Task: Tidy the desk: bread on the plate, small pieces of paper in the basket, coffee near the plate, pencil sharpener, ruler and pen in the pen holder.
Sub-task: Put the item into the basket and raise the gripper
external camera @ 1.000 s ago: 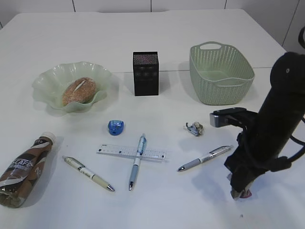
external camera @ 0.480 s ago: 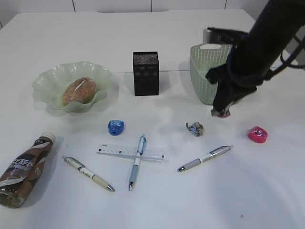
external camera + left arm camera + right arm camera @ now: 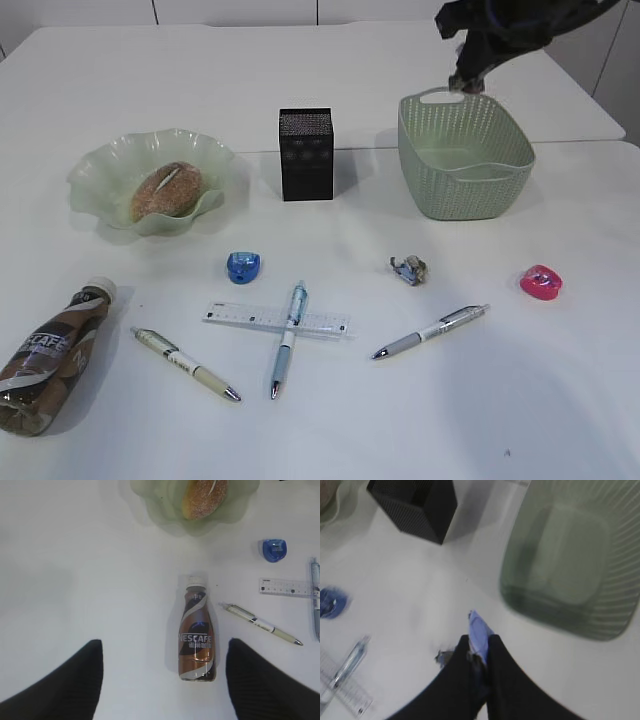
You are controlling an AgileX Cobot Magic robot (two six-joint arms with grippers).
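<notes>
Paper scrap [image 3: 478, 629], bluish, sits pinched between the closed fingers of the right tool [image 3: 479, 647], high above the worktop [image 3: 330, 430] near the basket [image 3: 466, 157]. Centre the scrap over the basket opening before releasing, low enough that it cannot drift out. The left tool [image 3: 164, 675] stands wide and empty over the coffee bottle [image 3: 198, 629]. Motion blur hides the scrap's shape; a second crumpled piece [image 3: 408, 269] lies on the worktop.

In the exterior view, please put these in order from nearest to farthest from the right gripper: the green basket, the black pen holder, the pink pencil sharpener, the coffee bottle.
From the right gripper, at the top right:
1. Green basket, just below it.
2. Black pen holder, to its left, mid-table.
3. Pink pencil sharpener, lower right.
4. Coffee bottle, far lower left corner.
</notes>
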